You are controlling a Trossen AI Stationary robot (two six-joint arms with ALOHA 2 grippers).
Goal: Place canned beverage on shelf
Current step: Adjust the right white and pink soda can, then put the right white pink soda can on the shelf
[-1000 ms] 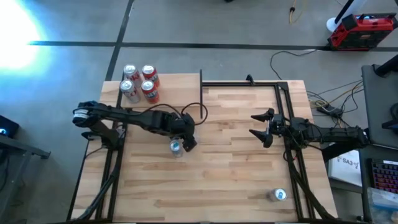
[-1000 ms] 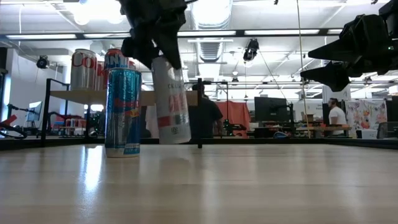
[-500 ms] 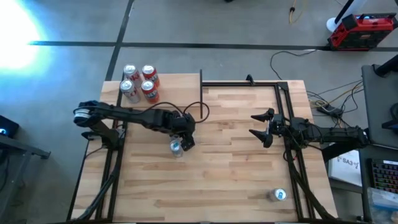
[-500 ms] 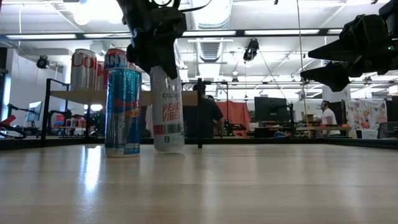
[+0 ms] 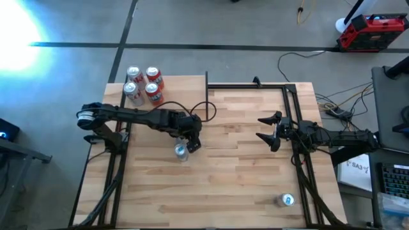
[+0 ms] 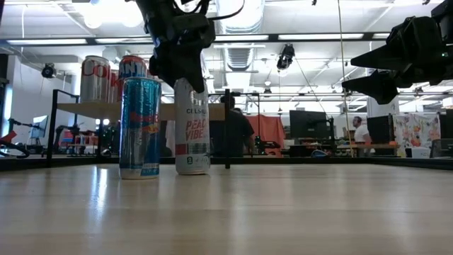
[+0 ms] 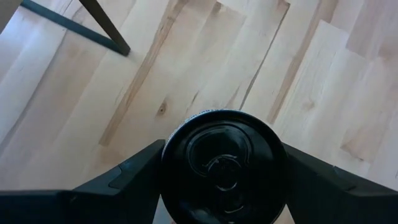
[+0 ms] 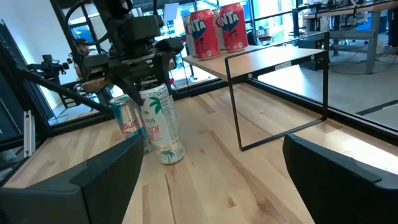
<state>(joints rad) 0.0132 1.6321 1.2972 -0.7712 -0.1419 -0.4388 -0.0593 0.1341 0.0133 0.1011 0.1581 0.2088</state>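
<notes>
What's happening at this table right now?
The left claw is closed around the top of a white can that stands on the tabletop beside a blue can, which appears in the low view and is also visible from above. The shelf at the table's far left corner carries four cans. The right claw waits open over the table's right side. Another can stands near the front right corner.

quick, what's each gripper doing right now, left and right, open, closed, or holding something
Left gripper: closed on the top of the white can, which stands on the table.
Right gripper: open, holding nothing, above the table's right side.
</notes>
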